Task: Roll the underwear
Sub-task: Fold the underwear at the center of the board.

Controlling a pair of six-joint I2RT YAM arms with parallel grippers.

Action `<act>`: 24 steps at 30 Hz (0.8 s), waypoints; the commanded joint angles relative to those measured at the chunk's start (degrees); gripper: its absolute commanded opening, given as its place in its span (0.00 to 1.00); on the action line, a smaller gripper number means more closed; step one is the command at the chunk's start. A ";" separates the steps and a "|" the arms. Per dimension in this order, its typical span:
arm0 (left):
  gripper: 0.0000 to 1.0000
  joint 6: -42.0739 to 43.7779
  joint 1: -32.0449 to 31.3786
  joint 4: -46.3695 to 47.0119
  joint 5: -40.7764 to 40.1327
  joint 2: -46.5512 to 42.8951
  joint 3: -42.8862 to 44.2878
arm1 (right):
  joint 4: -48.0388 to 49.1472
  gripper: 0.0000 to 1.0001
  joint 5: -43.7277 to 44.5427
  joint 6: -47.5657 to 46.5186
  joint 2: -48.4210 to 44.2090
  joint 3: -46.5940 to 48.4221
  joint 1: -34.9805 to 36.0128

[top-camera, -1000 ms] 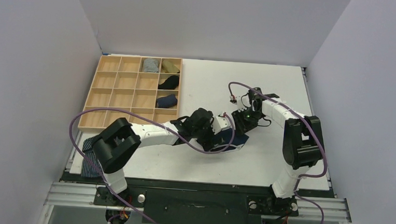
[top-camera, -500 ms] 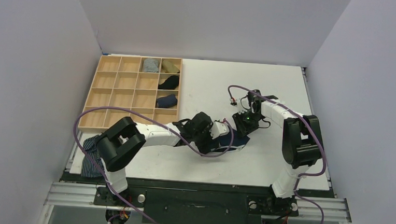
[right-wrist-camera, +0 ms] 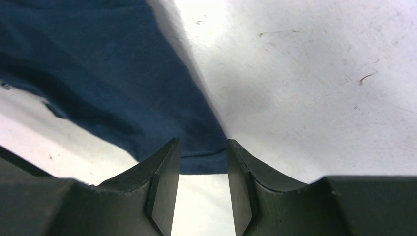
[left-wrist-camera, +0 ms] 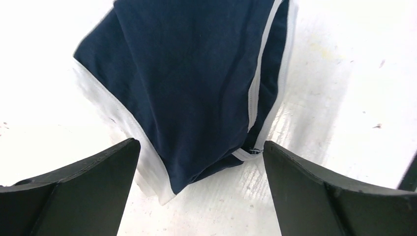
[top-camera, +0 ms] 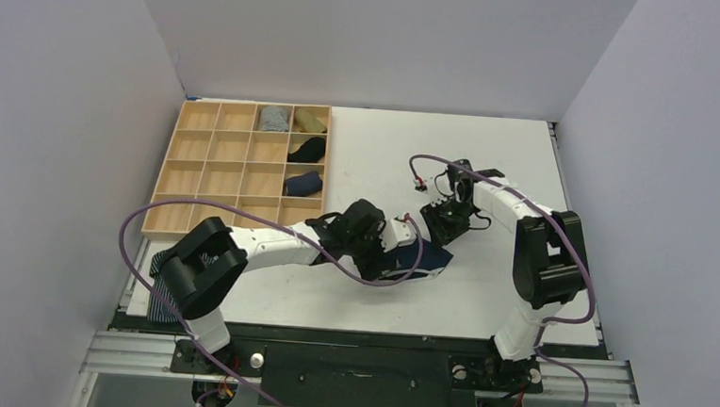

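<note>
Found underwear [top-camera: 426,257] [left-wrist-camera: 196,98] [right-wrist-camera: 98,73] lying folded flat on counter [top-camera: 491,155], centre-right. Noted left pincer [top-camera: 393,243] [left-wrist-camera: 199,145] drawn back slightly toward its base, jaws wide apart framing one end; right pincer [top-camera: 438,222] [right-wrist-camera: 201,142] narrowly parted over opposite corner, clamping nothing. Looks lined up for rolling; none started.

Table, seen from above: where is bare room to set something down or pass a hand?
Bare: the far right of the white table, between the wooden compartment tray and the right wall; also the near strip by the table's edge. Most tray cells are empty. Crowded: the centre, where the left pincer and right pincer meet over the navy-blue fabric underwear. A striped garment lies near-left.
</note>
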 commanded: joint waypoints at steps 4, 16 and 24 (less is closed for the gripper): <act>0.97 -3.92 3.53 2.63 5.32 -5.33 2.85 | -4.40 0.36 -5.06 -4.17 -5.91 2.95 1.93; 0.97 -24.03 12.93 12.86 -3.03 4.64 8.54 | 3.38 0.36 -1.55 2.93 -6.69 -3.35 0.83; 0.97 -28.79 12.86 13.16 -3.66 11.54 12.94 | 4.43 0.35 -1.57 4.61 -4.81 -4.86 -1.97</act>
